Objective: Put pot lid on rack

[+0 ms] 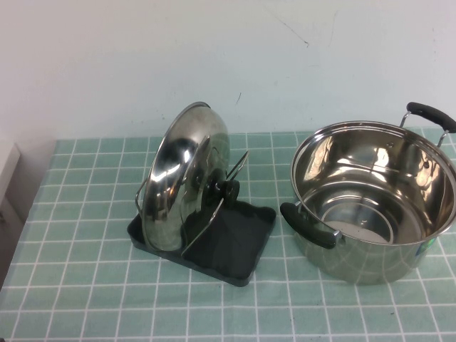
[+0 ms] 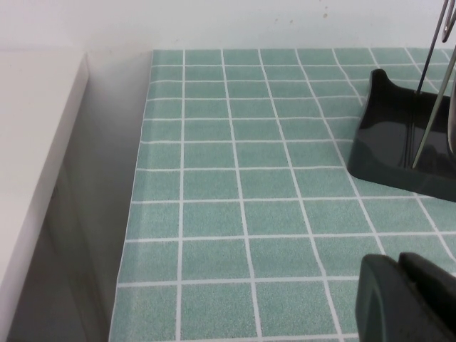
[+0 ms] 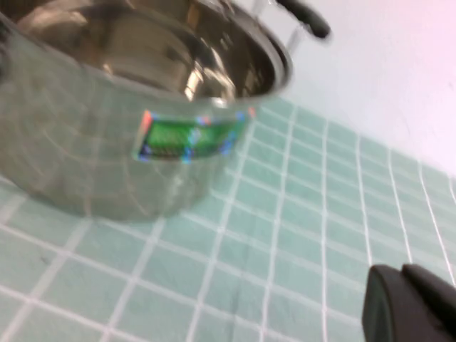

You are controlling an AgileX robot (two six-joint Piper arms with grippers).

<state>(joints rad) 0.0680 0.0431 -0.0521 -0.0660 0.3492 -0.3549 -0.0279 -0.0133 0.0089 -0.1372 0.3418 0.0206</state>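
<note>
The pot lid [image 1: 182, 189] stands on edge in the rack [image 1: 239, 239], leaning between the wire loops, with its black knob [image 1: 229, 190] facing the pot. Neither gripper shows in the high view. In the left wrist view my left gripper [image 2: 399, 265] hangs shut and empty over the tiled cloth, well short of the rack's dark tray [image 2: 395, 135] and its wires [image 2: 434, 85]. In the right wrist view my right gripper [image 3: 402, 274] is shut and empty, beside the pot and apart from it.
The deep steel pot [image 1: 370, 199] with black side handles stands to the right of the rack; it also shows in the right wrist view [image 3: 135, 107]. The table's left edge [image 2: 135, 199] drops off next to a white surface [image 2: 35, 157]. A white wall is behind.
</note>
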